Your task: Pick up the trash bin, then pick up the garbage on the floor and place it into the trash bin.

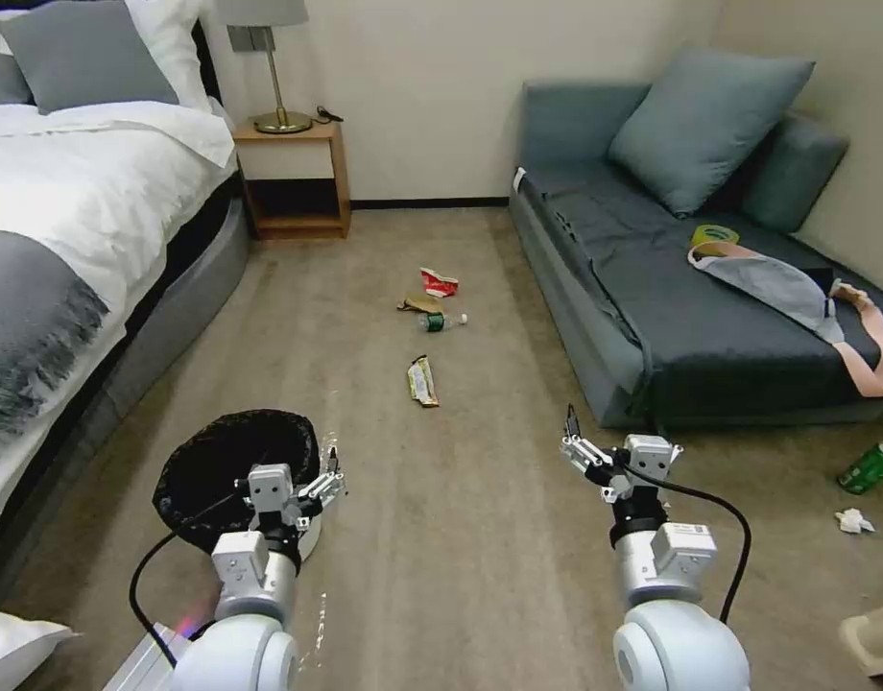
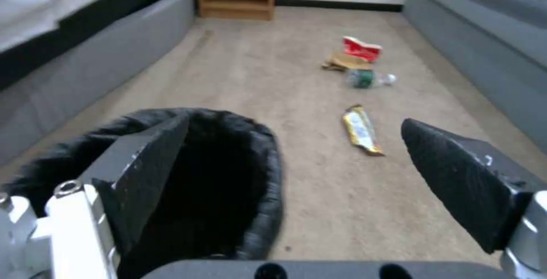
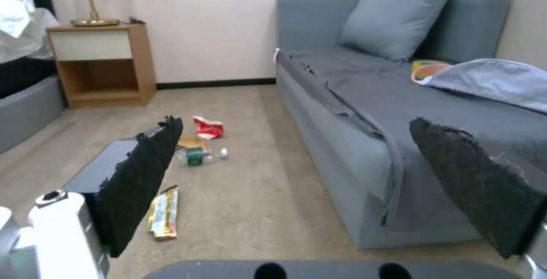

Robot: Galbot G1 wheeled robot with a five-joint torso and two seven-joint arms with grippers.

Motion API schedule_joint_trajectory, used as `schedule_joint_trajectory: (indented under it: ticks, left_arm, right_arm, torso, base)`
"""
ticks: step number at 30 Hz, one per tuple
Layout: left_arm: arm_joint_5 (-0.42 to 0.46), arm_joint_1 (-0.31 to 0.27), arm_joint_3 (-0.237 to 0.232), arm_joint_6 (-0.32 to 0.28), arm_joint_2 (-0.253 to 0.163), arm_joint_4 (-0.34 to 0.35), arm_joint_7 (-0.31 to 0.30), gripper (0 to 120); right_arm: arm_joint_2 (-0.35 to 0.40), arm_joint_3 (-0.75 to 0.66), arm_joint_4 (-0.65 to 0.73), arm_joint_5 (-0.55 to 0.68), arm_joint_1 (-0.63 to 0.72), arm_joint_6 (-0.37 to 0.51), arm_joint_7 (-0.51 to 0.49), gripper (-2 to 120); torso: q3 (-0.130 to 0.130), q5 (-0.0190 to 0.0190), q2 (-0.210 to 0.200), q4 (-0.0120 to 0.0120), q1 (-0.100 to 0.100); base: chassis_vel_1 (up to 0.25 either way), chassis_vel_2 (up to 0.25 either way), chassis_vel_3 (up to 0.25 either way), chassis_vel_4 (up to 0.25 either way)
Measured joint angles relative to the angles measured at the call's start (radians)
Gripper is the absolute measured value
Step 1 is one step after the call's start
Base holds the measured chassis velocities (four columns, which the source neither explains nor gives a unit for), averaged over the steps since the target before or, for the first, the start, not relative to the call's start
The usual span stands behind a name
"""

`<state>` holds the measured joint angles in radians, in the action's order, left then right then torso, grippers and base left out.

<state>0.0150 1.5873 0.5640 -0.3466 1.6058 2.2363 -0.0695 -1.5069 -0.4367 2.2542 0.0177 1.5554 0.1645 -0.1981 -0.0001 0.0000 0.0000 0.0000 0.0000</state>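
The trash bin (image 1: 232,459), white with a black bag over its rim, stands on the carpet near the bed. My left gripper (image 1: 312,488) is open at the bin's right side. In the left wrist view one finger (image 2: 149,163) hangs over the bag's black inside (image 2: 228,185) and the other finger (image 2: 464,174) is outside, so the rim lies between them. The garbage lies farther ahead: a gold wrapper (image 1: 422,381), a clear bottle (image 1: 442,321), brown paper (image 1: 417,303) and a red carton (image 1: 439,282). My right gripper (image 1: 609,451) is open and empty above the carpet beside the sofa.
A bed (image 1: 67,240) runs along the left and a grey sofa (image 1: 691,317) along the right, with a wooden nightstand (image 1: 293,178) at the far wall. A green can (image 1: 871,467) and crumpled white tissue (image 1: 852,521) lie on the floor at the right.
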Motion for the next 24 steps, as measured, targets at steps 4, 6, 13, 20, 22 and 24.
schedule_joint_trajectory:
  ticks: [4,6,13,20,22,24]
  left_arm:
    - [0.036,-0.015,0.069,-0.035,-0.009,0.017,-0.019,100]
    - [0.059,-0.026,0.12,-0.062,-0.014,0.022,-0.036,100]
    - [0.195,-0.08,0.309,-0.184,-0.044,0.011,-0.075,100]
    - [0.354,-0.145,0.375,-0.319,-0.085,-0.061,-0.176,100]
    - [0.376,-0.162,0.379,-0.337,-0.09,-0.086,-0.203,100]
    - [0.395,-0.177,0.384,-0.354,-0.096,-0.112,-0.224,100]
  right_arm:
    - [0.012,-0.029,0.003,0.015,-0.002,-0.004,-0.001,100]
    - [0.019,-0.042,0.003,0.02,-0.003,-0.007,-0.002,100]
    - [0.026,-0.051,0.001,0.027,-0.005,-0.011,-0.003,100]
    - [0.021,-0.027,-0.006,0.021,-0.009,-0.012,-0.003,100]
    - [0.02,-0.022,-0.009,0.02,-0.012,-0.012,-0.002,100]
    - [0.022,-0.018,-0.012,0.02,-0.015,-0.012,-0.001,100]
  torso:
    - [0.0,-0.0001,0.0,-0.0001,0.0]
    - [0.0,-0.0001,0.0,0.0,0.0]
    - [0.0,-0.0001,0.0,0.0,0.0]
    - [0.0,-0.0001,0.0,0.0,0.0]
    - [0.0,-0.0002,0.0,0.0,0.0]
    - [0.0,-0.0002,0.0,-0.0001,0.0]
  base:
    - [0.0,0.0,0.0,0.0]
    - [0.0,0.0,0.0,0.0]
    - [0.0,0.0,0.0,0.0]
    - [0.0,0.0,0.0,0.0]
    - [0.0,0.0,0.0,0.0]
    - [0.0,0.0,0.0,0.0]
